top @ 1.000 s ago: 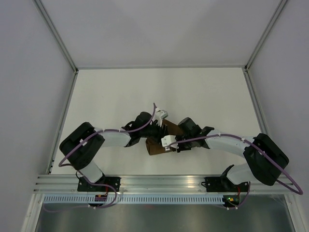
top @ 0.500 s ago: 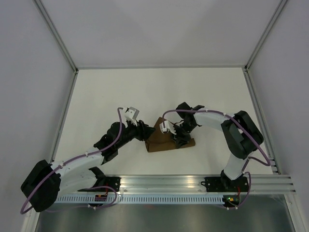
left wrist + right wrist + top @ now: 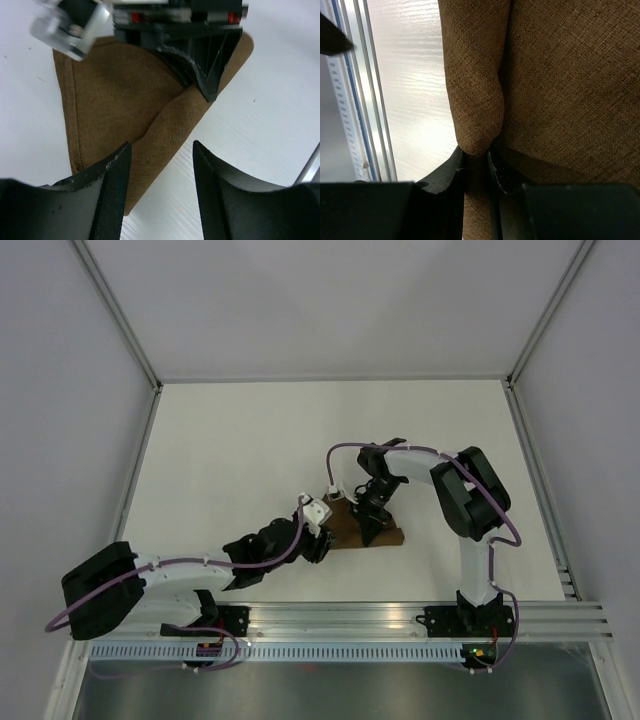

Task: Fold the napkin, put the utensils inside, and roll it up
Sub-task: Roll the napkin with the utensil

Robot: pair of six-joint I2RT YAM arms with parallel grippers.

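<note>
The brown napkin (image 3: 388, 534) lies folded in the middle of the white table, near the front. My right gripper (image 3: 366, 519) comes down on its top, shut on a raised fold of the napkin (image 3: 560, 90); in the right wrist view the cloth is pinched between the right gripper's (image 3: 476, 152) fingers. My left gripper (image 3: 324, 542) is low at the napkin's left corner, open. In the left wrist view the left gripper (image 3: 159, 148) straddles the near edge of the napkin (image 3: 115, 100), with one finger over cloth and the other over bare table. The utensils are out of view.
An aluminium rail (image 3: 340, 615) runs along the near edge of the table and shows again as the rail (image 3: 350, 100) in the right wrist view. White walls enclose the table on three sides. The right gripper's body (image 3: 205, 60) stands just ahead of my left fingers.
The left arm has swung round, from beside the napkin's left edge to its near left corner. The right arm has swung round, its gripper staying on the napkin.
</note>
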